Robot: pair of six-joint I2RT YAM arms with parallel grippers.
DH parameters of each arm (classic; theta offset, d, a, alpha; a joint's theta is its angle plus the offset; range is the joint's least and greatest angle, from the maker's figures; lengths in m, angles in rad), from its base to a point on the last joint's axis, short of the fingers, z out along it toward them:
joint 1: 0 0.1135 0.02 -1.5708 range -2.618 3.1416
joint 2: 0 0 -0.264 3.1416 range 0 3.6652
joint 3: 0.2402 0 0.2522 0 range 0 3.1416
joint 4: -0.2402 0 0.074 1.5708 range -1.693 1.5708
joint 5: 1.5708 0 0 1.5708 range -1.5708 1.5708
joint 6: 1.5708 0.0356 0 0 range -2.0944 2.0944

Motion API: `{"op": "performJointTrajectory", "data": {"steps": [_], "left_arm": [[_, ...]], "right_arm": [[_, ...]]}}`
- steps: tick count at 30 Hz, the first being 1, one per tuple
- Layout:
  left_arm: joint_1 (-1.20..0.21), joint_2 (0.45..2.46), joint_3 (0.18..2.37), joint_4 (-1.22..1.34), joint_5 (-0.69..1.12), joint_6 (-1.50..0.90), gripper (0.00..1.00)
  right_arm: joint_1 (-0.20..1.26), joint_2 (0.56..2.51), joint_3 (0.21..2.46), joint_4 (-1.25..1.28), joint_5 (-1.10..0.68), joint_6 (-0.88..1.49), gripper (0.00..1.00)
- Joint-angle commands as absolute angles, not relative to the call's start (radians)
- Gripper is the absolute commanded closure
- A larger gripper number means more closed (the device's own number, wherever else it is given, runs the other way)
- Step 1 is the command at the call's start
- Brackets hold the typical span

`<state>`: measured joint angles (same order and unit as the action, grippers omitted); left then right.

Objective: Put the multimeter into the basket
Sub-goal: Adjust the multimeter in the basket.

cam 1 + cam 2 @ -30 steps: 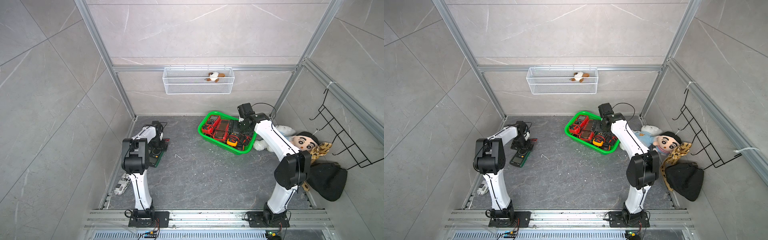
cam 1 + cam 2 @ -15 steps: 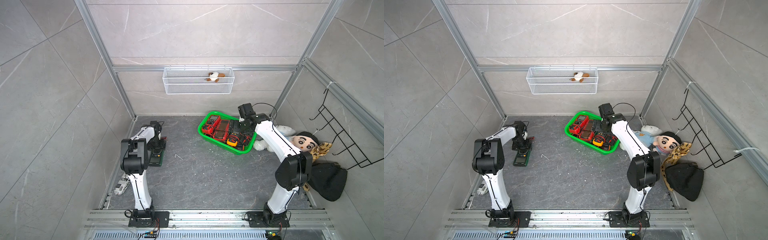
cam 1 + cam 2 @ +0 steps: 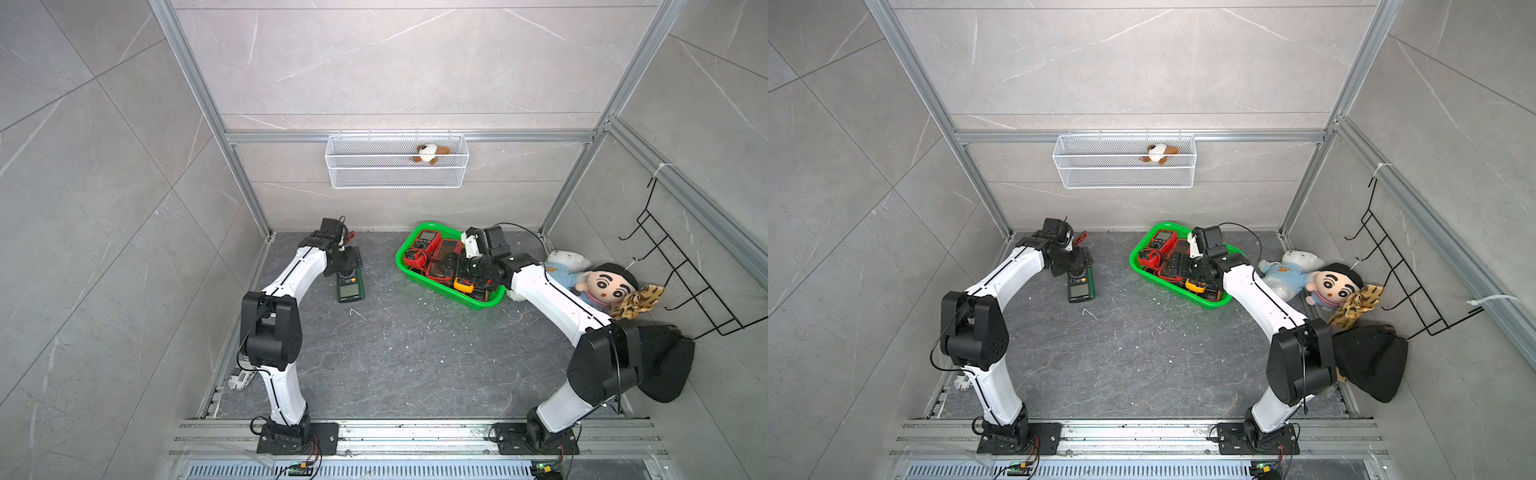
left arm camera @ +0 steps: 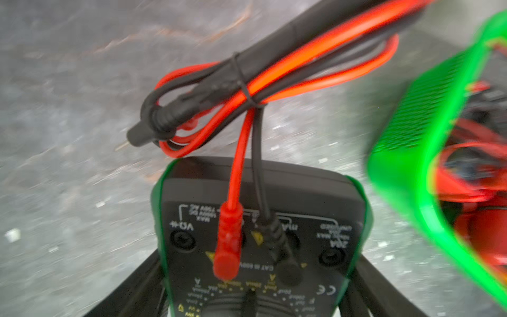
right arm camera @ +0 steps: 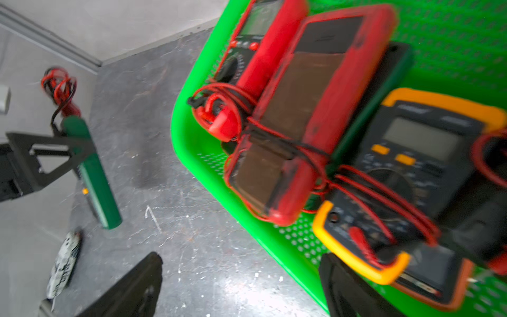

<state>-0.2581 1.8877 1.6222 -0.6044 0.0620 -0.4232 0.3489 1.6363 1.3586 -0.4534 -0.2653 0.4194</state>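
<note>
Risk of trailing leads (image 4: pixel 247 82) snagging on basket (image 4: pixel 411 123) rim, three o'clock from multimeter (image 3: pixel 351 286) clamped in left hand (image 3: pixel 347 264); right hand (image 5: pixel 241 256) wide.

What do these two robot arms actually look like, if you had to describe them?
The left arm and right arm are smooth white tubes joined by chunky black joints, with thin black cables running alongside. Each stands on a black plate bolted to a silver rail. The left pincer and right pincer are black, with flat triangular fingers.
</note>
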Motion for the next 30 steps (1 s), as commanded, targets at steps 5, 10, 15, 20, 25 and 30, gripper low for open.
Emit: {"op": "performJointTrajectory", "data": {"steps": [5,10,15,20,25,30], "left_arm": [[-0.353,1.899,1.727,-0.475,0.123,-0.589,1.0],[-0.374,1.908,1.726,-0.372,0.254,-0.655,1.0],[-0.395,1.916,1.733,-0.333,0.331,-0.676,1.0],[-0.413,1.918,1.731,-0.319,0.385,-0.676,1.0],[-0.422,1.914,1.723,-0.311,0.441,-0.666,1.0],[-0.431,1.924,1.727,-0.299,0.492,-0.675,1.0]], "right_arm": [[0.389,1.589,1.308,-0.324,-0.414,0.371,0.15],[0.43,1.602,1.273,-0.215,-0.492,0.397,0.17],[0.464,1.639,1.298,-0.16,-0.531,0.391,0.17],[0.473,1.698,1.35,-0.172,-0.527,0.375,0.18],[0.475,1.74,1.388,-0.193,-0.514,0.356,0.19],[0.48,1.774,1.413,-0.194,-0.518,0.341,0.25]]}}
